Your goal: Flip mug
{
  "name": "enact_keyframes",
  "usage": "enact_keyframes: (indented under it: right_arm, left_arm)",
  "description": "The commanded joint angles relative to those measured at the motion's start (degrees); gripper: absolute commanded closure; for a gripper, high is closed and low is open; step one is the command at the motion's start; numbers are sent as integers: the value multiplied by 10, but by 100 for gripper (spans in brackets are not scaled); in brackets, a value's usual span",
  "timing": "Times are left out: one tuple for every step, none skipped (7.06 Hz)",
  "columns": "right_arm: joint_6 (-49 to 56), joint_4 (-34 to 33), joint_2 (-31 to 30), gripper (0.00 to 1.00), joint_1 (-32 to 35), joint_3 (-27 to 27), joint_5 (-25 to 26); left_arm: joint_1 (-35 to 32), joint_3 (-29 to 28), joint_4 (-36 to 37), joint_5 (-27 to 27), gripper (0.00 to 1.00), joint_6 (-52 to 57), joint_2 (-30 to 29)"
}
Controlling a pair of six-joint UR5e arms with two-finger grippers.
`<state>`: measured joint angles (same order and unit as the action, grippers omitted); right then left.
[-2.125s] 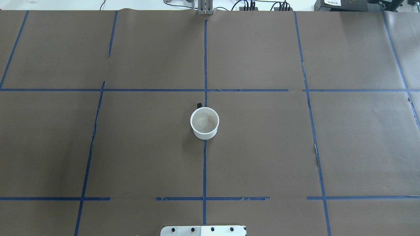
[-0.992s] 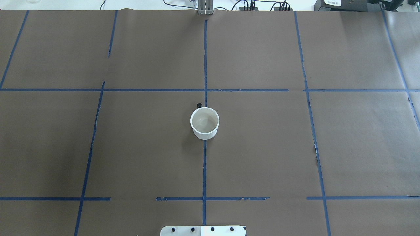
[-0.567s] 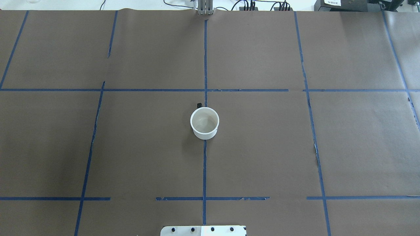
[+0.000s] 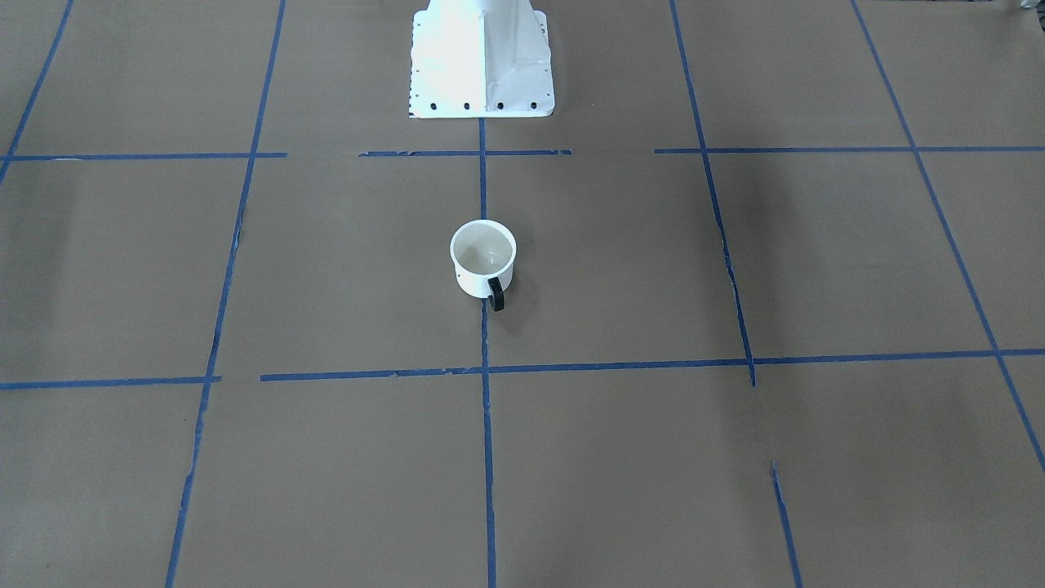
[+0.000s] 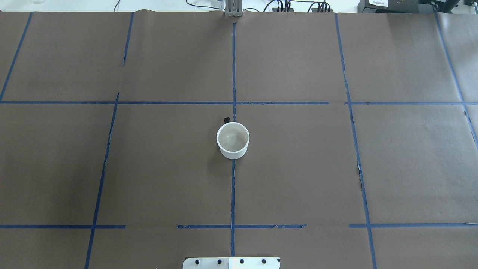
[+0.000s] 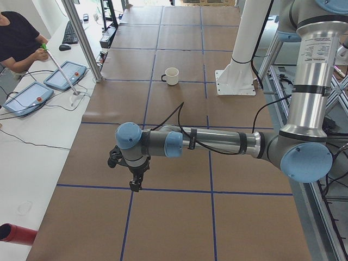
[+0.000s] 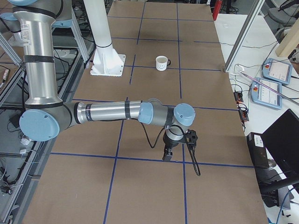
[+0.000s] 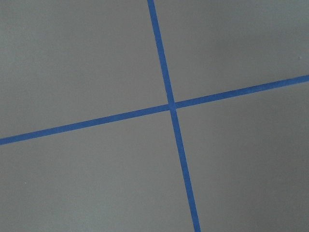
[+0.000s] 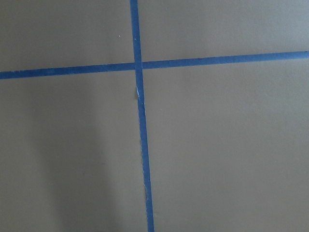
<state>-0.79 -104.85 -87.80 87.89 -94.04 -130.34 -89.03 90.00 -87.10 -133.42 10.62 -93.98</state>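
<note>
At the middle of the table [image 5: 298, 168], astride the centre tape line [image 5: 232, 194], the mug [image 5: 232, 140] stands upright, mouth up, its black handle [image 4: 497, 296] pointing away from the robot. Nothing touches it. Flipping it well, I judge, means pinching the wall across the rim, clear of the handle, lifting until the rim can swing free, then setting it down mouth-first before letting go. The left gripper [image 6: 135, 182] and right gripper [image 7: 167, 154] hang well apart from it, near opposite table ends. Both are parted wide. Wrist cameras catch only table and tape. The smiley face [image 7: 161, 67] shows only from the right end.
</note>
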Motion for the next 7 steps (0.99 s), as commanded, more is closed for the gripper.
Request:
enact_keyframes:
  right_arm:
    - [0, 0, 0, 0, 0, 0, 0]
    - [0, 0, 0, 0, 0, 0, 0]
    - [0, 0, 0, 0, 0, 0, 0]
    - [0, 0, 0, 0, 0, 0, 0]
    - [0, 0, 0, 0, 0, 0, 0]
    - [0, 0, 0, 0, 0, 0, 0]
    - [0, 0, 0, 0, 0, 0, 0]
  left_arm:
    - [-1, 0, 0, 0, 0, 0, -2]
    - [-1, -1, 0, 1, 0, 0, -2]
    - [-6, -1, -1, 1, 0, 0, -3]
    - [-6, 0, -1, 1, 0, 0, -4]
    - [-6, 0, -1, 1, 0, 0, -4]
    - [-8, 0, -1, 1, 0, 0, -4]
    - [-8, 0, 0, 0, 0, 0, -3]
